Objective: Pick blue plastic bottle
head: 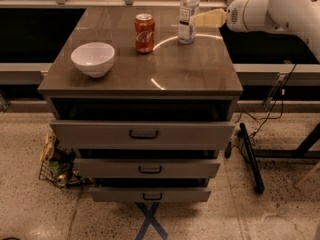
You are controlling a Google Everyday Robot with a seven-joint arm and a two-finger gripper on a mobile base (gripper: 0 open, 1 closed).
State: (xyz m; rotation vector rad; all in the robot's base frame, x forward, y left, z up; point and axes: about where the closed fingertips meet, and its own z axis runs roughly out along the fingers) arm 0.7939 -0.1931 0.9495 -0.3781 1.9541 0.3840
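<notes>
The blue plastic bottle (187, 15) stands upright at the back right of the grey cabinet top (165, 69). It is clear with a bluish tint, a white-and-blue label and a pale cap. My gripper (199, 18) is pale yellow and reaches in from the right on the white arm (280, 9). It is level with the bottle's middle, and its tip is right next to the bottle's right side. I cannot tell whether it touches the bottle.
A red soda can (144, 32) stands left of the bottle. A white bowl (93, 59) sits at the front left. The cabinet has three drawers (143, 134) slightly pulled out. A wire basket (56, 164) sits on the floor at the left, and a table leg (250, 154) at the right.
</notes>
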